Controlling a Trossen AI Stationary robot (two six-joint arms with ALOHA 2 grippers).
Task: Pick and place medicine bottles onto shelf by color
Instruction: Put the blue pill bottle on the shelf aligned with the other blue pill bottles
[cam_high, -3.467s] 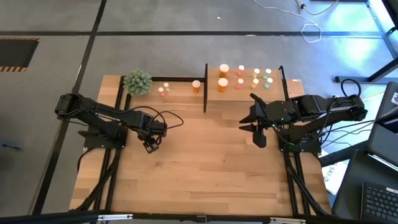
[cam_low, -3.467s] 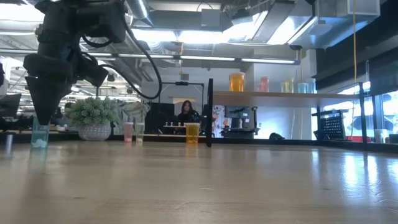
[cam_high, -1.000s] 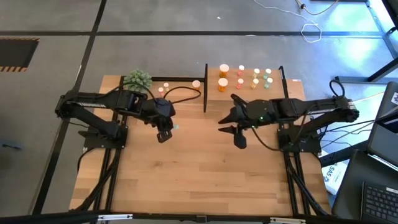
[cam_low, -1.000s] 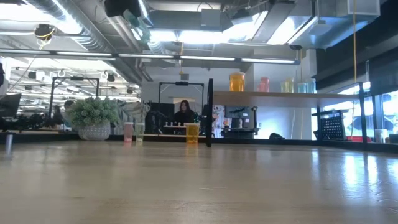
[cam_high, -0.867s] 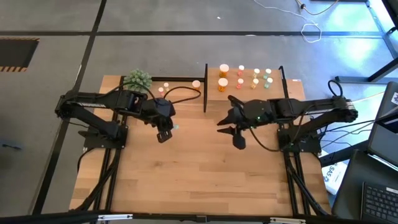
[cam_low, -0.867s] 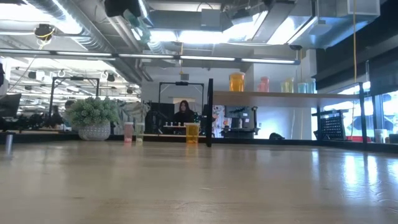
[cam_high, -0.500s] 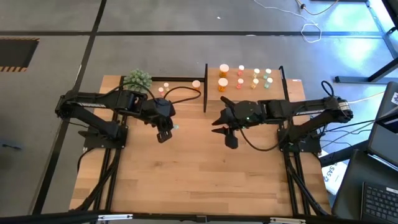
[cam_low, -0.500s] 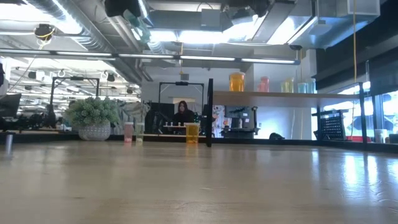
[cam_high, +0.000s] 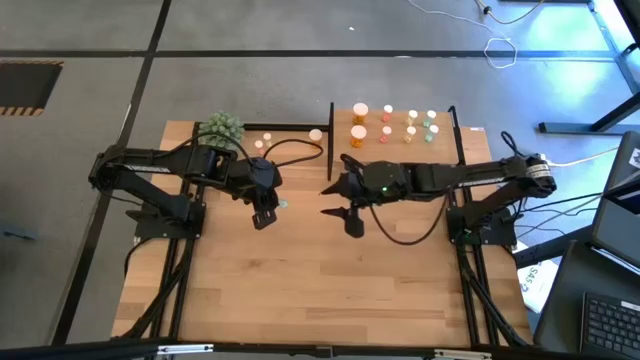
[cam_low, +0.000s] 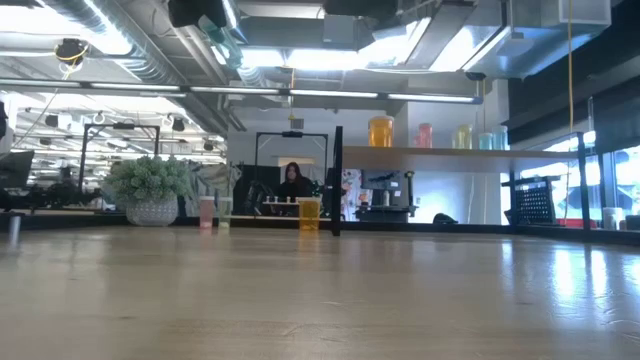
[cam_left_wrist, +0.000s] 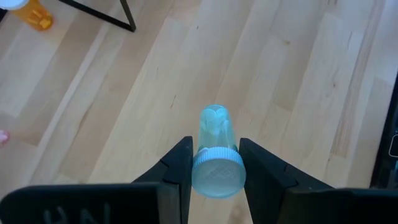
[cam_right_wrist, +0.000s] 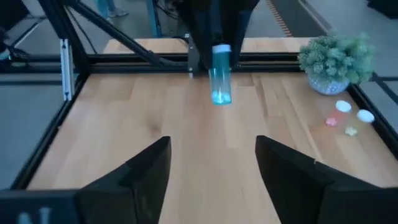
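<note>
On the tabletop (cam_high: 330, 280), the fuzzy green plant ball (cam_high: 221, 128) stands at the far left edge, with two small bottles (cam_high: 263, 142) just beside it and an orange bottle (cam_high: 316, 136) near the shelf's black post. The left claw (cam_high: 266, 213) hovers above the tabletop's left half, clamped on a pale blue-green bottle (cam_left_wrist: 215, 152) by its cap end, the body pointing away from the wrist. Facing it across the middle, the right claw (cam_high: 338, 197) hangs with its jaws spread wide and nothing between them. The shelf (cam_high: 392, 140) at the far right carries orange, pink, yellowish and green bottles in rows.
</note>
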